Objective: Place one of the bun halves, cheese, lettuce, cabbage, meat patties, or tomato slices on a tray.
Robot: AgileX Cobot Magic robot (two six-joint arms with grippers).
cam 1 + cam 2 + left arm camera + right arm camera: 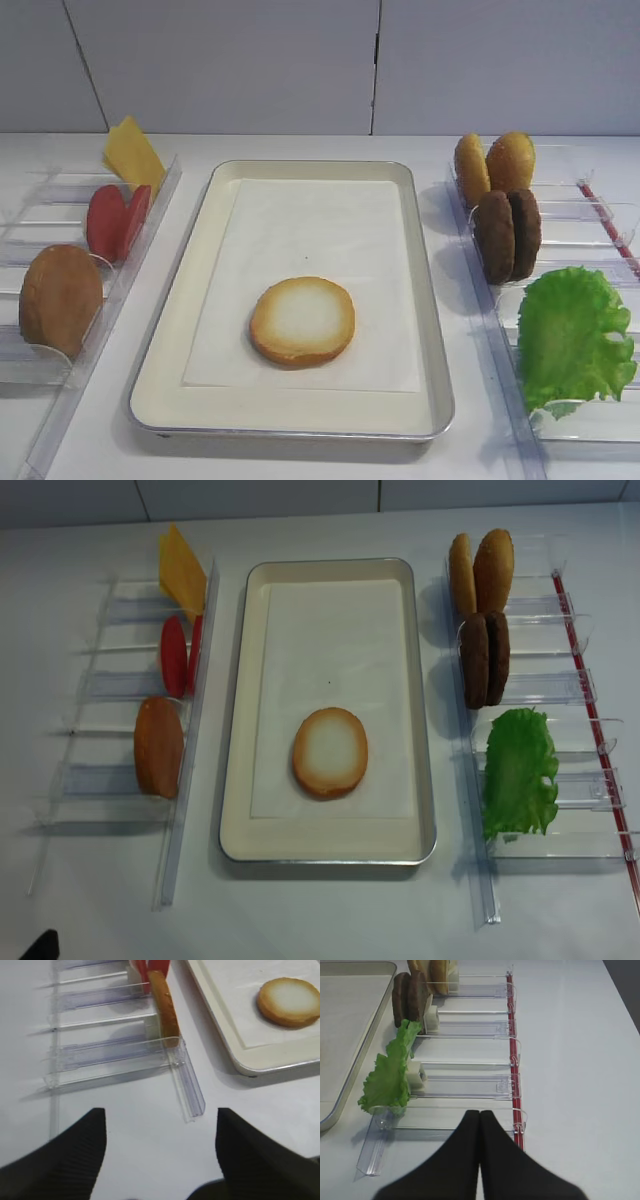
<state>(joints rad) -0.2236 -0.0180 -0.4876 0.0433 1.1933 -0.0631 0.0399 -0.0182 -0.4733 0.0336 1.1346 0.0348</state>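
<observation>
A bun half lies cut face up on the paper liner in the silver tray. Cheese, tomato slices and an all-brown bun stand in the left rack. Meat patties and lettuce sit in the right rack. No cabbage is in view. My left gripper is open over bare table in front of the left rack. My right gripper is shut on nothing, near the right rack's front end.
Clear plastic racks flank the tray, the left rack and the right rack. Two golden-orange buns stand at the back of the right rack. A red strip runs along that rack's outer side.
</observation>
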